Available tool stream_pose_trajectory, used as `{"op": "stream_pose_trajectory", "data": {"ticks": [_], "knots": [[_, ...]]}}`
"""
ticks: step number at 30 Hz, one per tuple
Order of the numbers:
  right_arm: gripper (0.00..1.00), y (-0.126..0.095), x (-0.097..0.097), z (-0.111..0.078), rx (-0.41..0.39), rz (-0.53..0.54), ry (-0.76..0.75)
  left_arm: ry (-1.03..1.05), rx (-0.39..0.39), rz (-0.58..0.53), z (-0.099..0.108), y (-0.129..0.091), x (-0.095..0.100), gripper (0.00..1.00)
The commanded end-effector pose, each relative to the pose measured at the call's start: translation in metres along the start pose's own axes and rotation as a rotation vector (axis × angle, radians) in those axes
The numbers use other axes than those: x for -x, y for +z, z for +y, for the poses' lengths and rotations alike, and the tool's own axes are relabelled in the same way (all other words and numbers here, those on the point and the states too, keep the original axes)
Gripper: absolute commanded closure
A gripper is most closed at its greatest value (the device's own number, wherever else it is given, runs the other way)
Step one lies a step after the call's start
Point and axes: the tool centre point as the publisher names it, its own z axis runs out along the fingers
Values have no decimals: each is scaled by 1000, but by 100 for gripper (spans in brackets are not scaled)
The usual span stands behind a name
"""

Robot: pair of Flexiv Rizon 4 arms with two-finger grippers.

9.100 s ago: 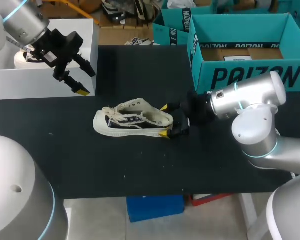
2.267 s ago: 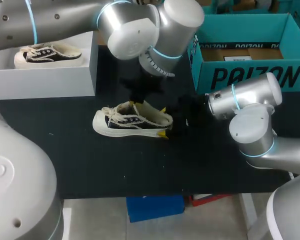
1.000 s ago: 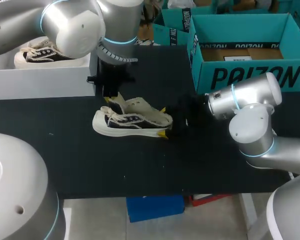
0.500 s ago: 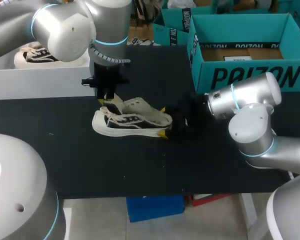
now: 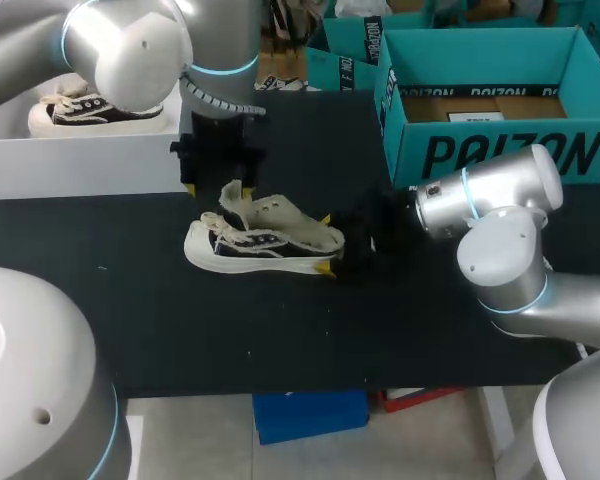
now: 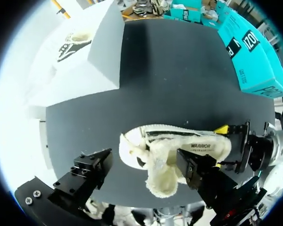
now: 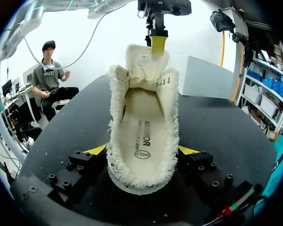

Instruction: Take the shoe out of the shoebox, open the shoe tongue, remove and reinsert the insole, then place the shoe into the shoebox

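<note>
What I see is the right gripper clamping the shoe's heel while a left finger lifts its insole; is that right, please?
Not quite: the left finger is merely at the raised tongue; the insole lies flat inside the shoe, per the right wrist view.

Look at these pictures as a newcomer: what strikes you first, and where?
A fleecy shoe lies mid-table, its heel clamped by the right end effector. The left end effector hangs above its front, one finger against the raised tongue. A second shoe sits in the white box at the rear left.
</note>
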Motion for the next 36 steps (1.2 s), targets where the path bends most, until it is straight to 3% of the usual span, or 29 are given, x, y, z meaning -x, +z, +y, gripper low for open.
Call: {"op": "stream_pose_trajectory", "data": {"ticks": [1, 9, 10, 13, 14, 15, 18, 22, 36], "knots": [[100, 3, 1, -2, -2, -1, 1, 153, -27, -10, 0, -19, -11, 0], [100, 3, 1, -2, -2, -1, 1, 730, -57, 89, 0, -29, -37, 1], [100, 3, 1, -2, -2, -1, 1, 798, -67, 94, 0, -28, -41, 40], [100, 3, 1, -2, -2, -1, 1, 977, -74, 115, -2, -27, -51, 67], [100, 3, 1, -2, -2, -1, 1, 1042, -81, 125, -2, -27, -52, 94], [100, 3, 1, -2, -2, -1, 1, 1109, -85, 128, -2, -27, -54, 100], [100, 3, 1, -2, -2, -1, 1, 1273, -95, 146, -3, -24, -59, 100], [100, 3, 1, -2, -2, -1, 1, 1410, -77, 261, -13, -21, -60, 100], [100, 3, 1, -2, -2, -1, 1, 1414, -75, 272, -13, -21, -60, 100]]}}
